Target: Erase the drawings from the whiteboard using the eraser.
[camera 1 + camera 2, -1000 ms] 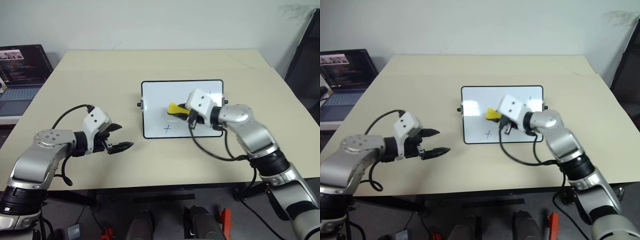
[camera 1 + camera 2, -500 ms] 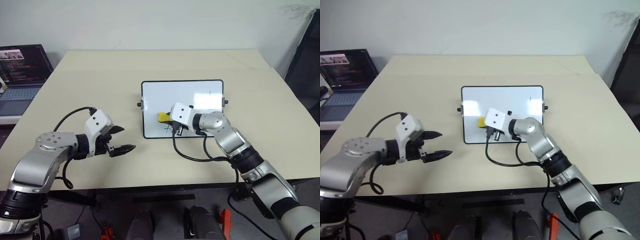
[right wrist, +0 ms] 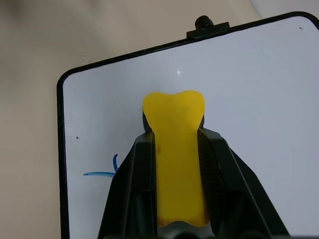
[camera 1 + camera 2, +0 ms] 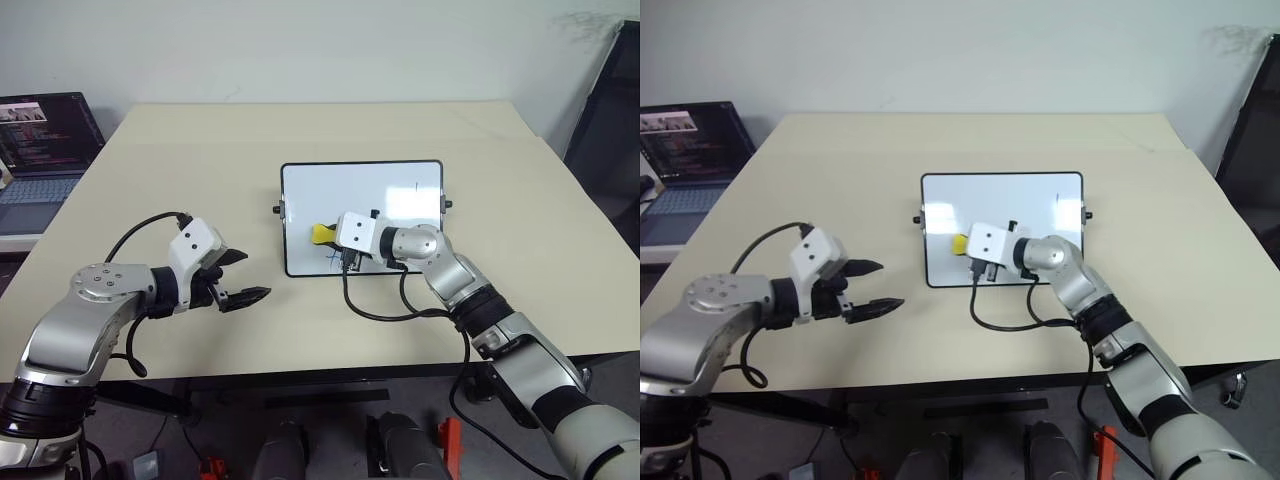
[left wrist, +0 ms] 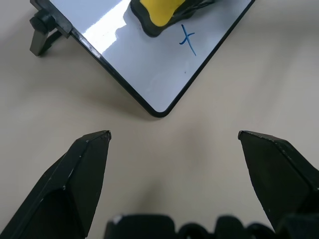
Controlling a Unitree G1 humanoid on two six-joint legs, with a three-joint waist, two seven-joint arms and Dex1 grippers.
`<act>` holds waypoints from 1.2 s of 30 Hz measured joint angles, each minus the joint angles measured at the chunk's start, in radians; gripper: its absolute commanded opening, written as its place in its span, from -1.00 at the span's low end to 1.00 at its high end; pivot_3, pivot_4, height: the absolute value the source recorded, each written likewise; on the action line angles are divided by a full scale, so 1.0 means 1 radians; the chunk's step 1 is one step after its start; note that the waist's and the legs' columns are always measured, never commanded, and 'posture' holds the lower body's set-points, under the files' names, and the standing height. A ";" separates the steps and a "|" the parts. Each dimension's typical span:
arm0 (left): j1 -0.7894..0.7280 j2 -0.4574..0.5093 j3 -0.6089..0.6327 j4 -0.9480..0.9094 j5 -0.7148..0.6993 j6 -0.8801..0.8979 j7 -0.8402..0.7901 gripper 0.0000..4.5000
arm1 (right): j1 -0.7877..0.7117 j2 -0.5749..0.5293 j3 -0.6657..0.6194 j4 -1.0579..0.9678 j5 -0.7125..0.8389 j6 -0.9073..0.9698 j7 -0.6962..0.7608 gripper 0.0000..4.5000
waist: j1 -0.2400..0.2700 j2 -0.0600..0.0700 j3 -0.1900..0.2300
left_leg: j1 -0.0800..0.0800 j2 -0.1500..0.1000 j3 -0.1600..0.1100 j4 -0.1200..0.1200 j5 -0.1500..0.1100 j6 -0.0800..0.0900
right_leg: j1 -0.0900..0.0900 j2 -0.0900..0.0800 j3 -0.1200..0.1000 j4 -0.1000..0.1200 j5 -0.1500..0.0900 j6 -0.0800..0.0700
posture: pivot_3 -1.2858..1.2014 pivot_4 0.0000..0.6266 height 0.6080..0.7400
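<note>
The whiteboard (image 4: 350,190) lies in the middle of the table, propped on small black knobs. My right gripper (image 3: 175,134) is shut on the yellow eraser (image 4: 322,233), whose head lies over the board's lower left part. Of the drawings, a blue x (image 5: 188,40) sits just beside the eraser (image 5: 158,12) towards the board's near edge, partly behind my right wrist in the head views. A short blue stroke (image 4: 416,186) is near the board's upper right. My left gripper (image 4: 252,275) hovers open over bare table to the left of the board, pointing at its near left corner.
A laptop (image 4: 40,150) with a lit dark screen stands off the table's far left corner. My right arm's black cable (image 4: 385,312) loops over the table in front of the board. A dark panel (image 4: 610,130) stands at the right edge.
My right gripper has carried the eraser from the board's middle leftward and towards the near edge, ending just above the x. The left gripper has stayed where it was.
</note>
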 measured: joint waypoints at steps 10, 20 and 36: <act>-0.005 0.000 0.000 0.002 0.001 -0.001 0.000 1.00 | 0.031 0.002 -0.003 0.020 -0.015 -0.035 0.002 -0.63 | 0.001 -0.008 -0.007 | 0.005 0.000 0.000 0.000 0.000 0.000 | 0.005 0.000 0.000 0.000 -0.002 -0.004 | 0.03 -0.52 1.00; -0.014 0.000 0.000 0.002 0.000 -0.001 -0.003 1.00 | 0.080 0.002 0.003 0.018 -0.016 -0.033 0.054 -0.66 | 0.001 -0.008 -0.007 | 0.021 0.001 -0.002 -0.001 0.000 0.000 | 0.019 -0.001 -0.001 -0.002 -0.005 -0.007 | 0.03 -0.52 1.00; -0.021 0.000 0.000 0.002 0.000 0.000 -0.004 1.00 | 0.105 -0.001 0.018 -0.010 -0.038 -0.026 0.095 -0.69 | 0.001 -0.009 -0.008 | 0.021 0.001 -0.002 -0.001 0.000 0.000 | 0.017 -0.002 -0.001 -0.003 -0.005 -0.008 | 0.03 -0.52 1.00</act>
